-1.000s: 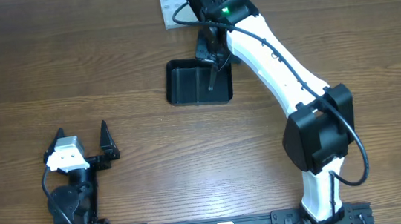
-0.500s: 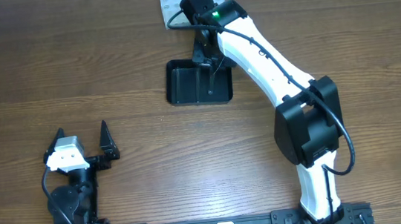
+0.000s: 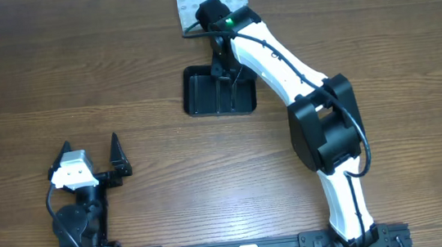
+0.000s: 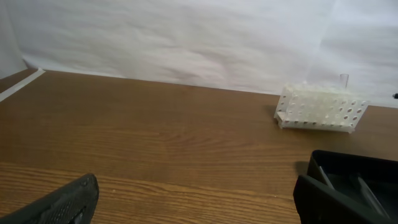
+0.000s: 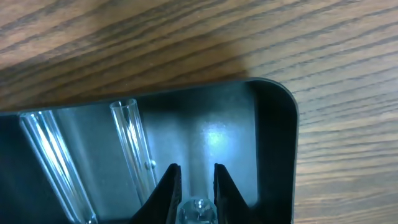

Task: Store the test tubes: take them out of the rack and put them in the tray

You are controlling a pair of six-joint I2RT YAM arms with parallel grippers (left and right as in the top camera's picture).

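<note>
The black tray (image 3: 202, 101) lies just in front of the white rack (image 3: 192, 3). My right gripper (image 3: 225, 67) hangs over the tray's far right corner (image 5: 273, 124), shut on a clear test tube (image 5: 198, 210) that shows between its fingers. Two test tubes (image 5: 132, 149) (image 5: 43, 162) lie side by side on the tray floor. In the left wrist view the rack (image 4: 320, 107) has one tube (image 4: 343, 79) standing in it at the back. My left gripper (image 3: 93, 158) rests open near the left arm's base, far from the tray, holding nothing.
Bare wooden tabletop surrounds the tray and rack. A white backdrop (image 4: 186, 37) stands behind the table's far edge. The right arm (image 3: 298, 74) stretches diagonally from the bottom right up to the tray.
The right arm's wrist has swung left and slightly down the picture, bringing the held tube over the tray's far right corner. The left arm has not moved.
</note>
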